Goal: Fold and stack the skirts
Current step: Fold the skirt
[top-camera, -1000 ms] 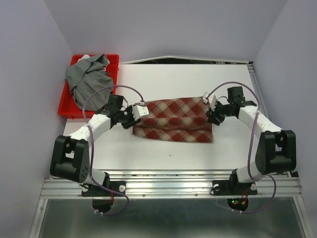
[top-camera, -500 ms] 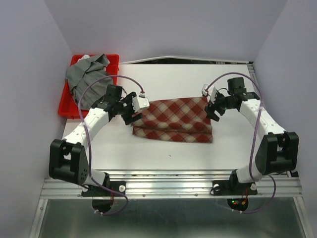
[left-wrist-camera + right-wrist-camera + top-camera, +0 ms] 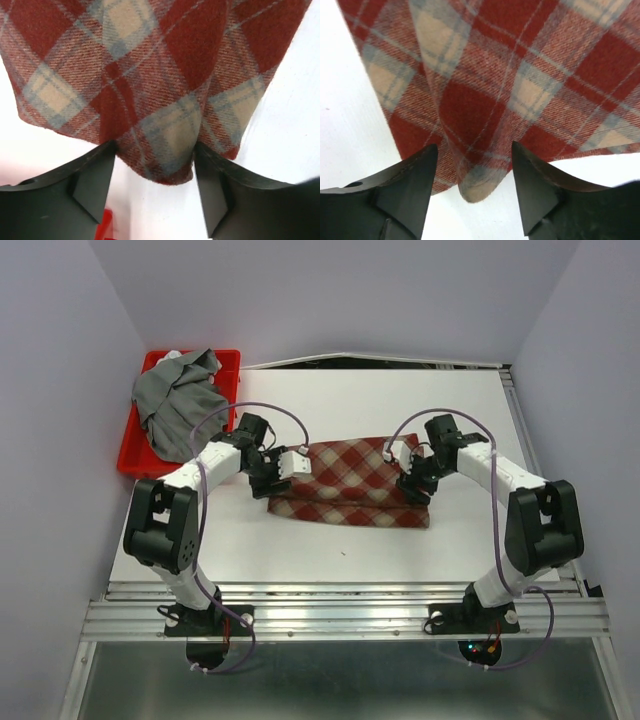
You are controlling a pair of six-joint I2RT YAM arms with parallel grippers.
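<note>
The plaid skirt, folded once, lies mid-tabletop, a near corner bunched between the fingers of the left gripper and the right gripper, both still closing on cloth. The grey skirt sits crumpled in the red tray, unfolded; stacking is not begun.

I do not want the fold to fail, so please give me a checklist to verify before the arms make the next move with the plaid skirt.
1. Left claw on a plaid skirt corner: ok, cloth fills its gap.
2. Right claw on the other near corner: not yet closed.
3. How many layers each claw caught: cannot tell.
4. Near edge flat on the table: ok.
5. Grey skirt out of the way: ok, heaped on the red tray.
</note>
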